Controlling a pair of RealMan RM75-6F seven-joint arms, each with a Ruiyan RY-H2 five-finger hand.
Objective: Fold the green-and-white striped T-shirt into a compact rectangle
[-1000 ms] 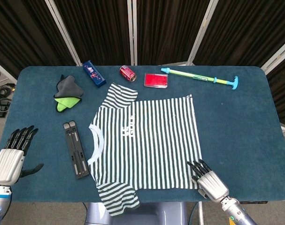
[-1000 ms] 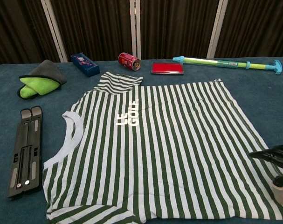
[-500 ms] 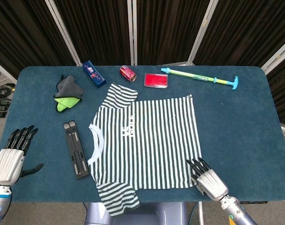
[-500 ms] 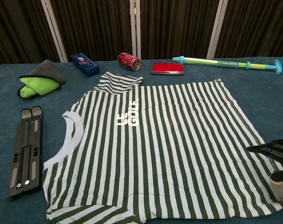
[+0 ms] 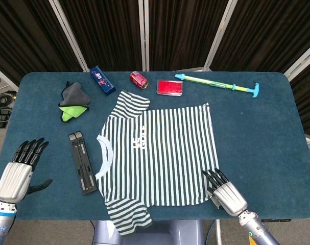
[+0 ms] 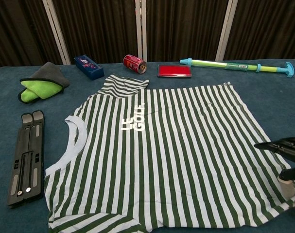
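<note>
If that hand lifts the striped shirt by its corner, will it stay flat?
Probably not. The striped T-shirt lies thin and flat and one sleeve droops over the table edge, so it looks floppy and would likely sag. It seems light; the right hand may drag it.

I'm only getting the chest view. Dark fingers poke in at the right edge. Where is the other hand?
Observer: The left hand is over bare table, left of the black folding stand, fingers spread, holding nothing.
Operator: What are those dark fingers attached to?
Observer: The right hand; its silver back shows, fingertips over the striped T-shirt's near corner.
Operator: Is the shirt all on the table?
Observer: No, one sleeve hangs over the near edge.
</note>
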